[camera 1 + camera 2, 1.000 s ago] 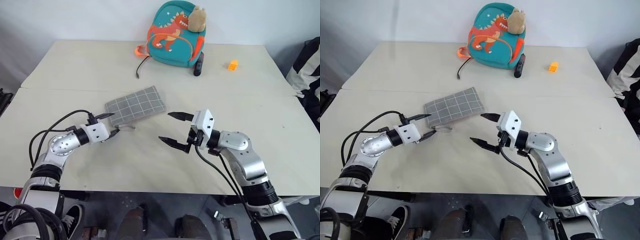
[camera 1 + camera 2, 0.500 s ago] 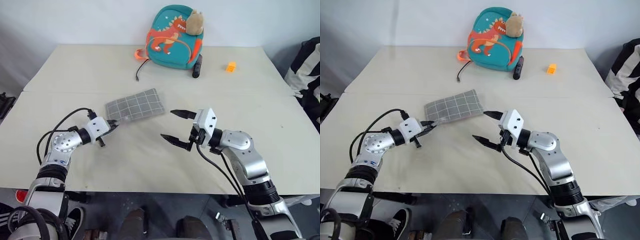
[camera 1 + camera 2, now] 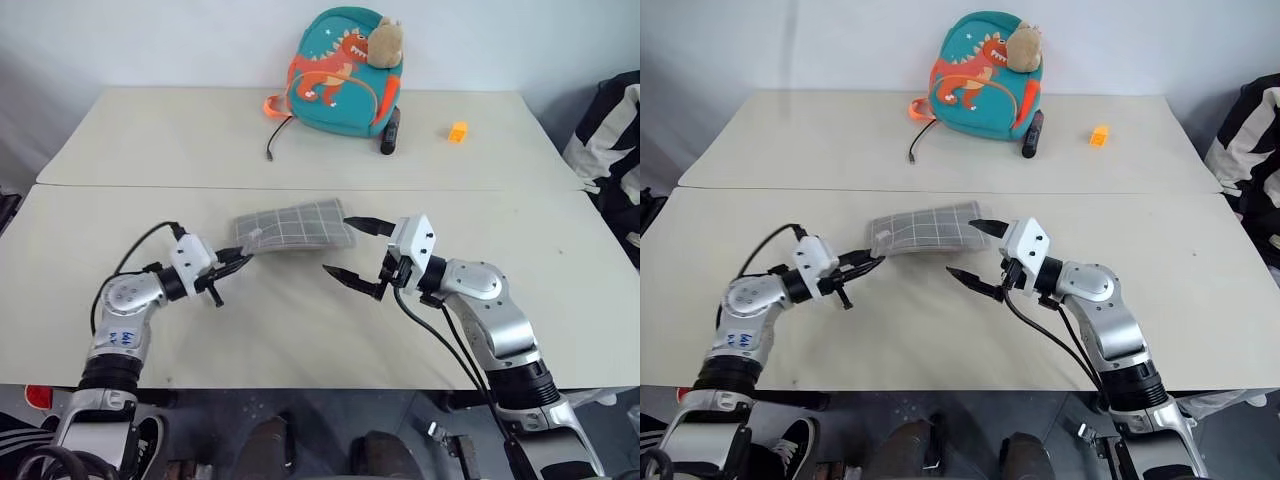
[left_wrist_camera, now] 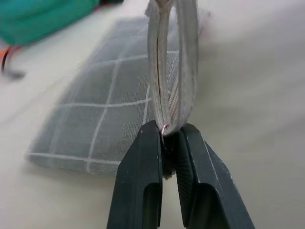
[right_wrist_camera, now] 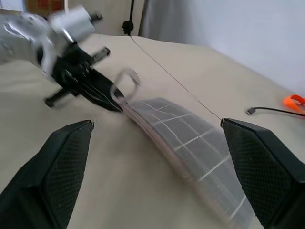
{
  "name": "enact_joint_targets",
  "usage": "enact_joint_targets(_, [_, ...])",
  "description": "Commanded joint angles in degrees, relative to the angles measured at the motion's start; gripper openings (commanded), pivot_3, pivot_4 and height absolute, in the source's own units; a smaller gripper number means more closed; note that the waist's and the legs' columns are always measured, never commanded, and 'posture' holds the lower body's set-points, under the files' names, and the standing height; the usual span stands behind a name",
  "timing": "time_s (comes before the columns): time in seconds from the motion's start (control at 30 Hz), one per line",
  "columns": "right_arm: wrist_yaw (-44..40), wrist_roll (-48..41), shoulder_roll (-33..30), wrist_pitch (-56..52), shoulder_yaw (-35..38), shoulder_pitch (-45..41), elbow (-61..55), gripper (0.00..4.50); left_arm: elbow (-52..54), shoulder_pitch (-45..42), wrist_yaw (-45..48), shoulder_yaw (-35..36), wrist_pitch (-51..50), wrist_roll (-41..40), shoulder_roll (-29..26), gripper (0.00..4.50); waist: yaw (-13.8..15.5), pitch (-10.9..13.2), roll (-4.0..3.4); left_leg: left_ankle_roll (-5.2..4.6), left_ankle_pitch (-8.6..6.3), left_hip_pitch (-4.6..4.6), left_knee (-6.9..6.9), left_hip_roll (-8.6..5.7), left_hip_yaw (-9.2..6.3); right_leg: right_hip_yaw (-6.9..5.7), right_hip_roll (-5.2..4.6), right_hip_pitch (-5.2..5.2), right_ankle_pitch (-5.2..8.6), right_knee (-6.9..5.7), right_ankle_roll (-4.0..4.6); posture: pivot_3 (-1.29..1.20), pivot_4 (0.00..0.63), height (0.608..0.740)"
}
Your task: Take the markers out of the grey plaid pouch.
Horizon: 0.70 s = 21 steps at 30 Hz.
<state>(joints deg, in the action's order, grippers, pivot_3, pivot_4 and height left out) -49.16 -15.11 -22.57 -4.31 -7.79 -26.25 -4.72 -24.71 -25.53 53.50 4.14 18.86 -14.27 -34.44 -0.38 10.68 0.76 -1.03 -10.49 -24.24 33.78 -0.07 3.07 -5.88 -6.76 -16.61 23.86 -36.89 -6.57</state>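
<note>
While the left claw [image 3: 240, 262] pinches the grey plaid pouch's [image 3: 295, 222] end, the spread right claw [image 3: 350, 248] flanks its other end.

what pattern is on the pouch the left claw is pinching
Grey fabric with a thin white grid on the pouch; it shows best in the left wrist view.

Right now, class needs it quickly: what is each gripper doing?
Left gripper: shut on the end of the grey plaid pouch, lifting that end.
Right gripper: open, holding nothing, beside the pouch.
</note>
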Motion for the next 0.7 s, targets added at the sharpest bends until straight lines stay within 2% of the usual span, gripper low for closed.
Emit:
enact_joint_targets(0.03, [3.82,9.62,-1.9,11.95,-0.19,-3.37,4.36,4.5,12.56,2.79,2.46,4.26,-10.76,-9.82,-2.63,0.12,-0.42,0.02,-0.03,0.02,-0.01,0.01,0.0,0.01,0.02,0.04,-0.01,-0.01,0.0,0.01,0.0,0.0,0.15,0.74])
enact_joint_targets(0.13, [1.19,12.46,-3.97,16.89,-2.22,-5.23,6.33,4.5,18.09,4.14,-0.42,6.8,-22.15,-15.48,-3.13,0.12,-0.89,0.03,-0.04,0.03,-0.01,0.02,-0.05,0.01,0.02,0.05,0.0,-0.02,0.0,0.0,0.0,0.0,0.15,0.74])
enact_joint_targets(0.2, [-1.65,12.0,-5.09,16.51,-3.44,-5.97,4.92,4.5,20.8,4.93,-0.53,6.44,-25.14,-14.82,-4.32,0.12,-1.03,0.07,0.03,0.04,0.0,0.02,-0.07,0.02,-0.04,0.08,-0.01,-0.01,0.01,0.01,0.01,0.0,0.15,0.74])
enact_joint_targets(0.27, [-3.02,9.61,-4.97,13.24,-3.53,-6.19,2.78,4.5,22.81,5.62,-1.11,5.1,-27.78,-12.51,-5.49,0.12,-1.13,0.13,0.13,0.05,0.0,0.02,-0.09,0.05,-0.05,0.1,0.01,-0.01,0.01,0.03,0.01,0.0,0.15,0.74])
enact_joint_targets(0.33, [-0.56,1.74,-1.42,4.14,-0.78,-7.22,-1.27,4.5,25.51,4.13,-5.83,4.72,-34.68,-12.8,-4.84,0.12,-1.11,0.15,0.15,0.05,0.0,0.01,-0.12,0.05,-0.04,0.11,0.01,-0.01,0.01,0.04,0.01,0.0,0.15,0.74])
enact_joint_targets(0.4, [1.18,-2.27,0.6,-1.02,1.01,-7.85,-3.58,4.5,27.15,3.16,-8.73,5.01,-39.5,-13.63,-4.19,0.12,-1.09,0.19,0.21,0.07,0.01,0.01,-0.11,0.07,-0.11,0.19,0.0,0.02,0.0,0.03,0.01,0.0,0.15,0.74])
enact_joint_targets(0.53, [-1.84,-5.41,-0.68,-6.91,-0.39,-6.44,-7.86,4.5,27.86,2.41,-12.07,3.18,-45.95,-10.24,-5.25,0.12,-1.0,0.19,0.21,0.11,0.0,0.01,-0.16,0.05,-0.15,0.48,0.05,0.02,0.0,0.08,0.01,0.0,0.15,0.74])
enact_joint_targets(0.6, [-1.95,1.67,-2.99,-2.45,-3.57,-5.09,-6.25,4.5,30.1,2.05,-11.68,5.22,-46.95,-14.35,-3.03,0.12,-0.88,0.19,0.21,0.12,-0.01,0.01,-0.2,0.04,-0.13,0.52,0.05,0.01,0.0,0.14,0.01,0.0,0.15,0.74])
enact_joint_targets(0.7, [-0.14,11.17,-5.76,3.57,-7.07,-4.55,-2.04,4.5,32.09,2.8,-10.76,5.42,-47.16,-15.05,-2.53,0.12,-0.9,0.2,0.23,0.17,-0.04,0.0,-0.21,0.05,-0.08,0.56,0.04,0.01,0.0,0.26,0.01,0.0,0.15,0.74])
